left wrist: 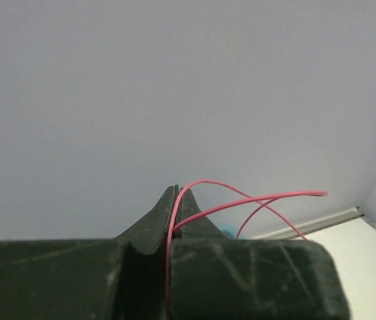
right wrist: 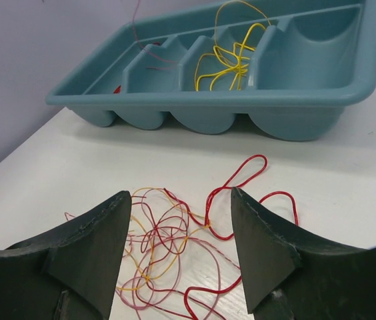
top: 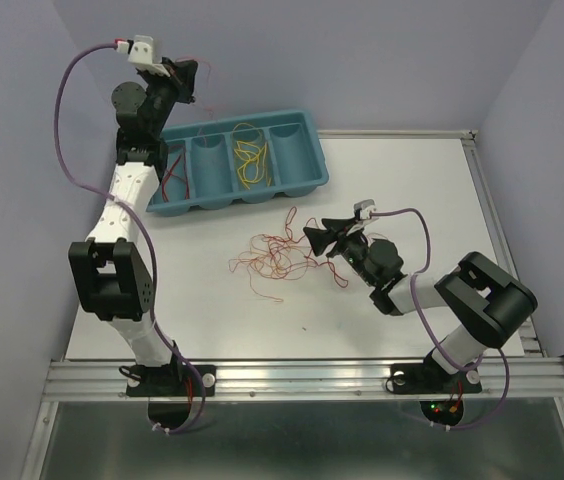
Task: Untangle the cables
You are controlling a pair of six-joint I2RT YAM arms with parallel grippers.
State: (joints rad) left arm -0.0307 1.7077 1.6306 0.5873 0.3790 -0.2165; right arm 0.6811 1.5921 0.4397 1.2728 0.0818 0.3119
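Right claw (right wrist: 179,200), nearest the lens: jaws spread and empty, low over the worktop (right wrist: 348,173) and facing the cables (right wrist: 165,247). These form a loose knot of hair-thin red, orange and yellow loops just ahead of it, with several strands crossing. Left claw (left wrist: 177,197), high above the left end of the teal tray (right wrist: 195,100), is clenched on one red strand (left wrist: 255,198) that arcs free. Yellow wires (right wrist: 231,60) lie in a middle compartment. Step judged in hand: carrying a separated strand to the tray. The next move calls for lowering over the end compartment holding red wires and releasing, then pinching a single loop.
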